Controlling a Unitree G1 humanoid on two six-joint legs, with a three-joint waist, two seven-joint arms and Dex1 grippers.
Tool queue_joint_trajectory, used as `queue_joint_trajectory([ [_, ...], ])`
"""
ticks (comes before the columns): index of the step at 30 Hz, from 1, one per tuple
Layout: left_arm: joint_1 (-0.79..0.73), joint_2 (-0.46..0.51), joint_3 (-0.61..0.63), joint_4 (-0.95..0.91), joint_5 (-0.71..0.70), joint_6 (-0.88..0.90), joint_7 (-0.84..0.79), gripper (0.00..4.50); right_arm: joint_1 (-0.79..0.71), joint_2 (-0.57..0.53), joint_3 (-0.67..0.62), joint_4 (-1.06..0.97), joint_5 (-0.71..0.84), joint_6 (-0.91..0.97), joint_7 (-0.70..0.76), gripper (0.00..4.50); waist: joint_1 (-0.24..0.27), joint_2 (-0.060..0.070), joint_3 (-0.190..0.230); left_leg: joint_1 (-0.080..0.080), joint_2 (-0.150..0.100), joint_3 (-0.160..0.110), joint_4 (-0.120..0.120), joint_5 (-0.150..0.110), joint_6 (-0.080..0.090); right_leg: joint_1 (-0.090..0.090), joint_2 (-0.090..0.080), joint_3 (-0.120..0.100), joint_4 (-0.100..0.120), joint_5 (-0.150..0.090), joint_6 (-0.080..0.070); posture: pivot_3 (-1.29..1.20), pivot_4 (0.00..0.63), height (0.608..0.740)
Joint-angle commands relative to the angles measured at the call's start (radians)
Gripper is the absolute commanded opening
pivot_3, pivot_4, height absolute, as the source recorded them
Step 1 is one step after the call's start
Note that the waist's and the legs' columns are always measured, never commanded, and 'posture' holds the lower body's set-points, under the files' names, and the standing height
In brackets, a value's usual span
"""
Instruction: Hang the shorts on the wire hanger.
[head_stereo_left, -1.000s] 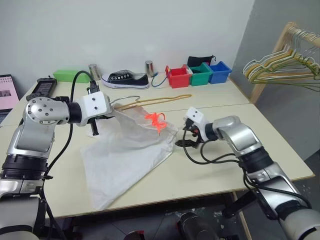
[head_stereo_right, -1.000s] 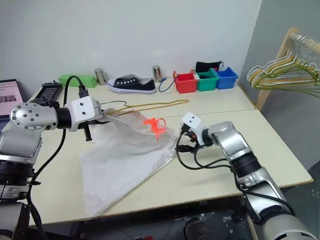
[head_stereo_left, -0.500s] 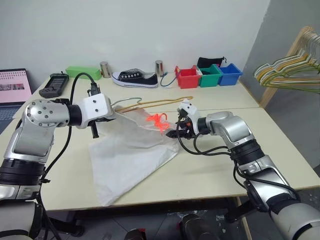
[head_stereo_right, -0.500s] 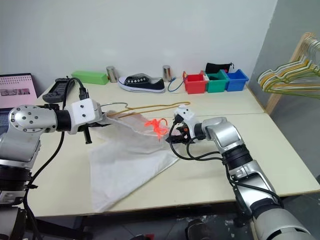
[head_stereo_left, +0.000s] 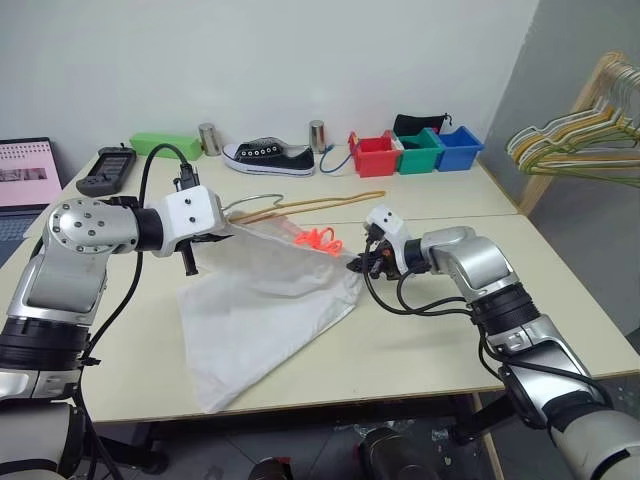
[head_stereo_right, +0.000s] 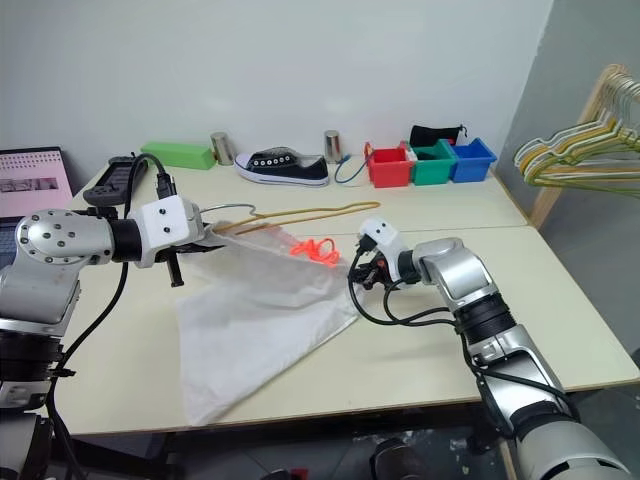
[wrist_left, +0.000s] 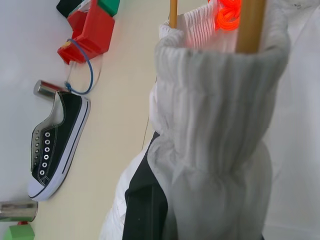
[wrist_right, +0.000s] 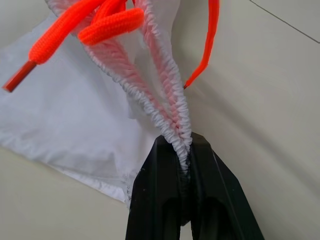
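The white shorts (head_stereo_left: 262, 300) lie mostly on the tabletop (head_stereo_left: 420, 340), their waistband lifted and stretched between the two hands; the left hand (head_stereo_left: 212, 238) is clamped shut on one end of the gathered elastic, and the right hand (wrist_right: 181, 165) is pinched closed on the other end, both layers of the band caught between its black fingers (wrist_right: 157, 180). The yellow wire hanger (head_stereo_left: 320, 203) is held up off the tabletop at the left hand, and in the left wrist view its wire seems to run into the waist opening, though how far I cannot tell. The right hand's bite looks thin, right at the band's edge, so any further stretch may pull the elastic free; pinching both layers shut could also block the hanger's passage. The orange drawstring (head_stereo_left: 318, 240) dangles loose and may snag the wire.
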Motion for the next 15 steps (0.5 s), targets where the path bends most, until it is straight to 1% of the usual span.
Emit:
queue_joint_trajectory([
  [1,0.023,0.046,0.041,-0.072,-0.079,0.090,-0.069,0.00,-0.012,-0.057,-0.018,0.002,-0.038,-0.053,-0.029,0.01,0.000,0.000,0.000,0.000,0.000,0.000,0.000,0.000,0.000,0.000,0.000,0.000,0.000,0.000,0.000,-0.14,0.000,0.740],
  [5,0.076,0.100,0.033,-0.121,-0.108,0.176,-0.136,0.00,-0.033,-0.104,-0.020,0.019,-0.059,-0.097,-0.027,0.01,-0.003,0.000,0.000,0.000,0.000,0.001,-0.001,0.000,0.000,-0.001,0.000,0.001,0.000,0.000,-0.001,-0.14,0.000,0.740],
  [9,0.093,0.115,0.012,-0.111,-0.090,0.187,-0.147,0.00,-0.040,-0.121,-0.022,-0.004,-0.062,-0.101,-0.026,0.01,-0.004,0.000,0.000,0.000,0.000,0.001,-0.002,0.000,0.000,-0.002,0.000,0.000,0.000,-0.001,-0.001,-0.16,0.000,0.740],
  [15,0.106,0.143,-0.024,-0.091,-0.055,0.181,-0.169,0.00,-0.027,-0.152,-0.019,-0.116,-0.058,-0.067,-0.026,0.01,-0.008,0.000,0.000,-0.001,0.000,0.001,-0.002,0.000,0.000,-0.002,0.000,0.001,0.000,-0.001,-0.001,-0.17,0.000,0.740],
])
